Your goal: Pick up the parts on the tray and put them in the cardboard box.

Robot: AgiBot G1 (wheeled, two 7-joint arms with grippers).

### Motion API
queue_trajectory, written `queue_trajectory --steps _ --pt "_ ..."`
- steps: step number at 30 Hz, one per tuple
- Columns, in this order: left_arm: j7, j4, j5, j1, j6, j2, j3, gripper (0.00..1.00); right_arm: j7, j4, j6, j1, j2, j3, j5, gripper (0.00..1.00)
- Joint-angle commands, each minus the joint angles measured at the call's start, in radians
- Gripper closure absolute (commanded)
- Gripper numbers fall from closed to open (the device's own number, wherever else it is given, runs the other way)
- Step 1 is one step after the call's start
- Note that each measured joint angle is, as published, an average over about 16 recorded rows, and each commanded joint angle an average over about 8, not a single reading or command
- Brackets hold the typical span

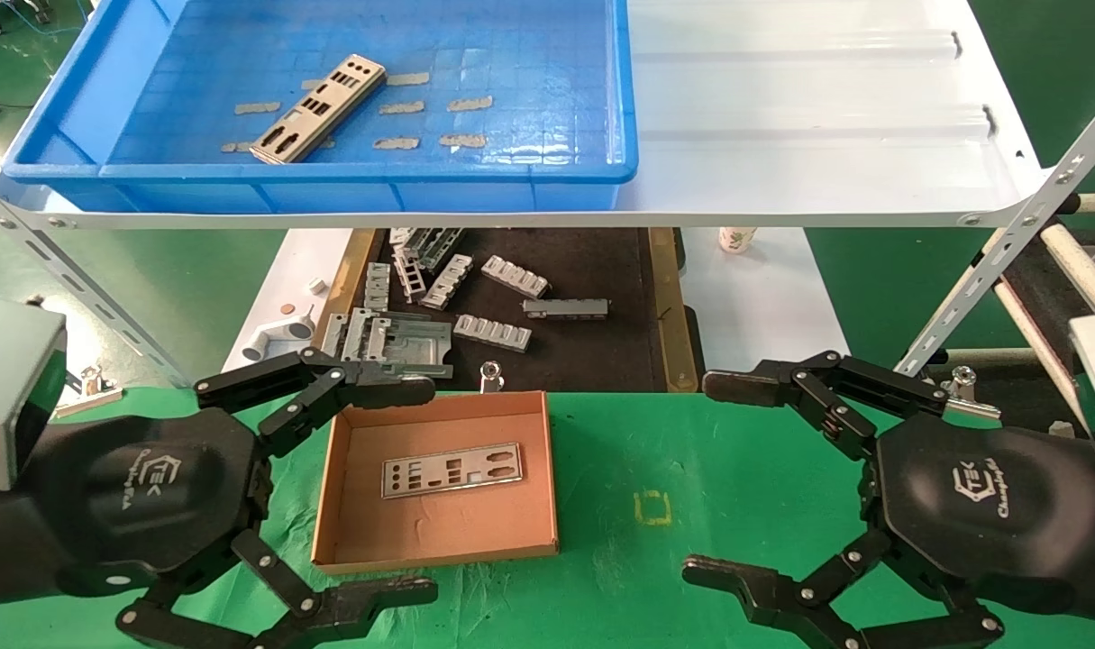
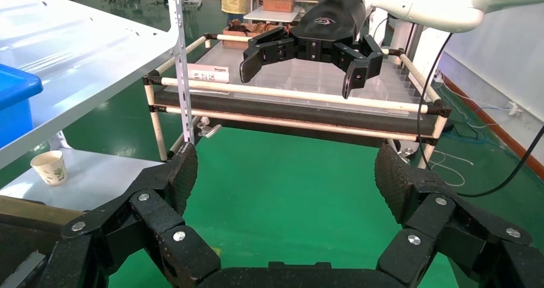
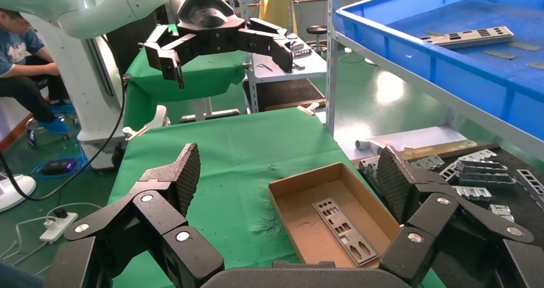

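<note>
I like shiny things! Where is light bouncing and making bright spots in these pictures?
Head view: the plate in the cardboard box has gleaming edges. Right wrist view: a pale glare patch on the green floor. Left wrist view: the white shelf reflects light.

Your white shelf (image 1: 781, 135) carries the blue tray (image 1: 105, 99).
Below, your green table (image 1: 691, 469) holds the cardboard box (image 1: 439, 541).
</note>
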State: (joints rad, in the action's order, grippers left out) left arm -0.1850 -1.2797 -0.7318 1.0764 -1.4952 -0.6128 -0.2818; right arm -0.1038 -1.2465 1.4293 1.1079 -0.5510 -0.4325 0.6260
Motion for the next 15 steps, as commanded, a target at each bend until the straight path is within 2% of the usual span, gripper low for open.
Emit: queue_trajectory --steps 1,12,14,15 --pt "0.000 0.000 0.000 0.000 0.000 0.000 0.000 0.00 0.000 0.000 0.000 0.000 0.000 0.000 0.000 0.00" --pt "0.000 0.000 0.000 0.000 0.000 0.000 0.000 0.00 0.000 0.000 0.000 0.000 0.000 0.000 0.000 0.01" --pt "0.000 0.000 0.000 0.000 0.000 0.000 0.000 0.00 0.000 0.000 0.000 0.000 0.000 0.000 0.000 0.16" --pt "0.000 -0.001 0.000 0.000 0.000 0.000 0.000 0.00 0.000 0.000 0.000 0.000 0.000 0.000 0.000 0.27"
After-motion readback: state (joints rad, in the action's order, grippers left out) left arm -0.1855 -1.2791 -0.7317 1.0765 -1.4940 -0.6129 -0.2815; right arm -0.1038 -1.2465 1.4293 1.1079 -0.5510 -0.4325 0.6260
